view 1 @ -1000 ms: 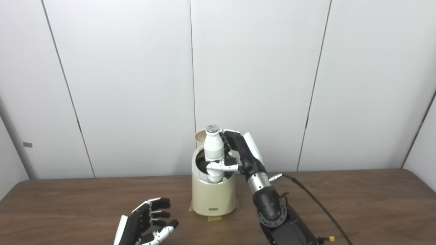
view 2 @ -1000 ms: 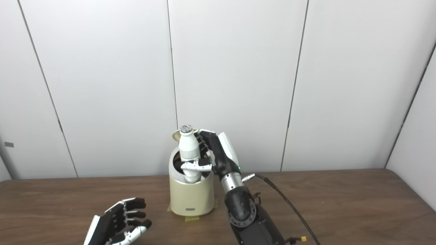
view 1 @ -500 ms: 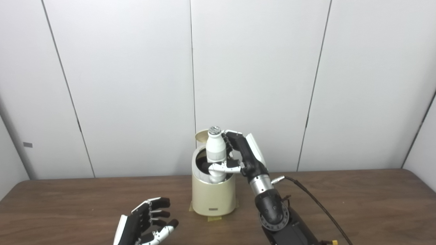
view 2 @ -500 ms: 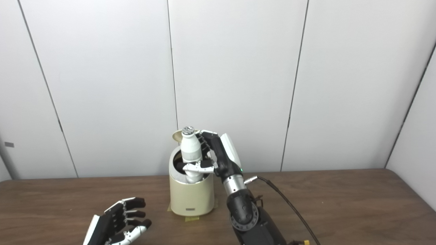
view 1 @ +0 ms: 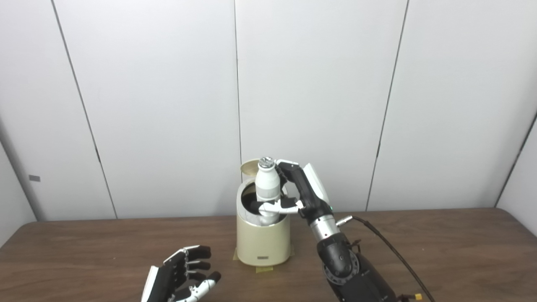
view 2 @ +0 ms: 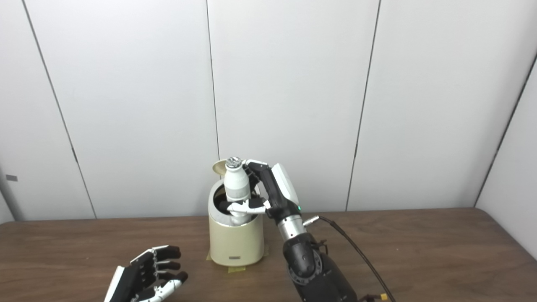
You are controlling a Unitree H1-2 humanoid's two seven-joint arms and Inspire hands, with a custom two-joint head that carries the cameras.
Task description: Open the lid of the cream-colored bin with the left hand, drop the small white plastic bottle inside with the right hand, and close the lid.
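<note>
While the cream-colored bin [view 1: 263,241] stands on the brown table [view 1: 440,247] near its back edge, its lid [view 1: 250,168] is tipped up at the bin's 11 o'clock, mostly hidden behind the small white plastic bottle [view 1: 267,186], so only a tan sliver shows. The right hand [view 1: 300,191] grasps that bottle, thumb across its lower body and fingers [view 1: 284,172] wrapped behind, largely out of sight. Upright, the bottle has its base sunk into the dark mouth of the bin; how far it reaches down cannot be made out, since the rim and the thumb cover that part. Its cap [view 2: 233,162] is silvery and rises above the lid's edge. At the bin's 7 o'clock, well apart from it, the left hand [view 1: 182,277] rests low over the table, released, fingers spread and holding nothing; its wrist is cut off by the bottom edge. A black cable [view 1: 390,249] runs from the right wrist toward 5 o'clock and leaves the picture. Yellowish tape [view 1: 264,269] peeks out under the bin's base.
</note>
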